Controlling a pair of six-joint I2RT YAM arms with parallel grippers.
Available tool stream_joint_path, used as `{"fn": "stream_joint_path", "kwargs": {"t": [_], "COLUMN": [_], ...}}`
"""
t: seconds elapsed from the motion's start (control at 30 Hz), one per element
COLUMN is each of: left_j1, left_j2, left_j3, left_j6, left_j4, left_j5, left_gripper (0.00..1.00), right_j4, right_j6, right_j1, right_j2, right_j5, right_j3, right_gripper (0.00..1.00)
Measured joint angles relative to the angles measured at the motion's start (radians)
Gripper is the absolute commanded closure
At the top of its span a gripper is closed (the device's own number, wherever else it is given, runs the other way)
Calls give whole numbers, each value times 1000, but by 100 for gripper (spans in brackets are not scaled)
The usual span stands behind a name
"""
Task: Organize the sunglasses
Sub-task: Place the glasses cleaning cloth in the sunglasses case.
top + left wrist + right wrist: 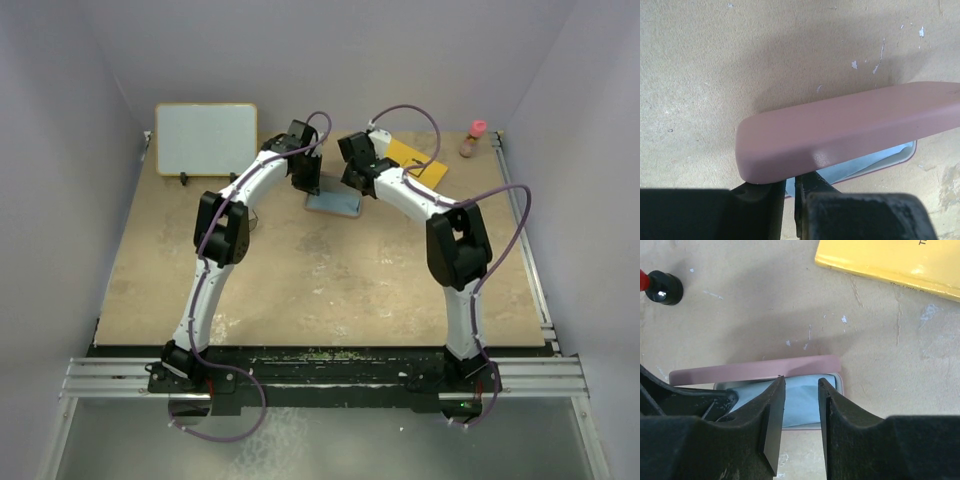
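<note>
The pink case lies open at the back middle of the table, with a light blue cloth filling its base. Its lid stands raised along the far side and also shows in the right wrist view. My left gripper is shut to a narrow slit, its tips tucked under the lid's rim at one end, nothing between them. My right gripper is open and empty, just above the cloth at the case's other end. The sunglasses lie left of the case, partly hidden by my left arm.
A yellow book lies behind the case to the right, also in the top view. A whiteboard stands at the back left. A small bottle with a pink cap is back right. A small black round object sits nearby.
</note>
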Motion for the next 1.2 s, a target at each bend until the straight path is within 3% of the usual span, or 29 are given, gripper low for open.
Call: {"fn": "stream_joint_path", "kwargs": {"t": [0.23, 0.27, 0.4, 0.63, 0.67, 0.7, 0.73, 1.2], "left_j1": [1, 1, 1, 8, 8, 9, 10, 54], "left_j2": [0, 0, 0, 0, 0, -1, -1, -48], "left_j3": [0, 0, 0, -25, -27, -28, -28, -51], "left_j6": [3, 5, 23, 50, 52, 57, 63, 100], "left_j4": [0, 0, 0, 5, 4, 3, 1, -32], "left_j5": [-3, -3, -14, -26, -30, -33, -36, -35], "left_gripper": [83, 80, 53, 46, 43, 18, 4, 2], "right_j4": [32, 32, 35, 61, 63, 67, 69, 84], "right_j6": [-2, 1, 8, 23, 25, 27, 29, 37], "right_j1": [0, 0, 0, 0, 0, 0, 0, 0], "right_j2": [-49, -58, -92, -179, -191, -201, -214, -301], "right_j5": [-16, -20, -35, -45, -47, -51, -53, -60], "right_j3": [-98, -118, -180, -287, -297, -307, -318, -394], "right_gripper": [67, 67, 67, 66, 66, 66, 66, 66]}}
